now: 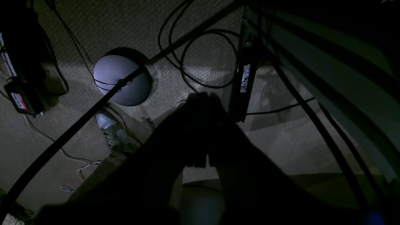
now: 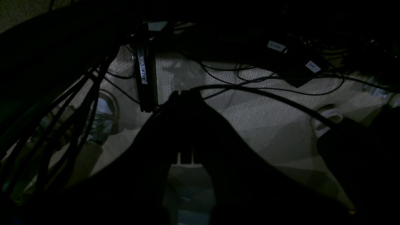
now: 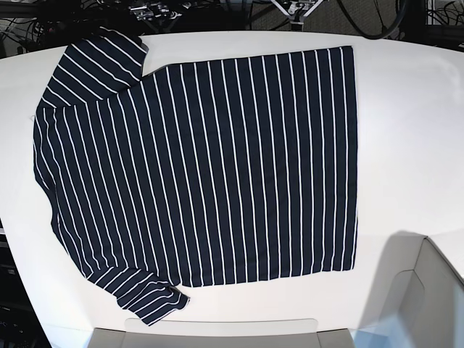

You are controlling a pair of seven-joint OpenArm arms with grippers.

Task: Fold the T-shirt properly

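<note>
T-shirt (image 3: 203,167) is being left spread flat across the white table (image 3: 406,130), sleeves toward the base view's left, hem toward its right; no fold started. Left gripper (image 1: 203,131) and right gripper (image 2: 185,125) are being held pressed together, empty, over carpeted floor (image 1: 131,28), likely parked.

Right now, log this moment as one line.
T-shirt: flat, unfolded on table | left gripper: shut, empty, off-table | right gripper: shut, empty, off-table | folding: not begun

Both tools are black silhouettes: the left tool (image 1: 202,131) and right tool (image 2: 185,125) each show two broad dark fingers tapering together, with black cables trailing nearby.
</note>
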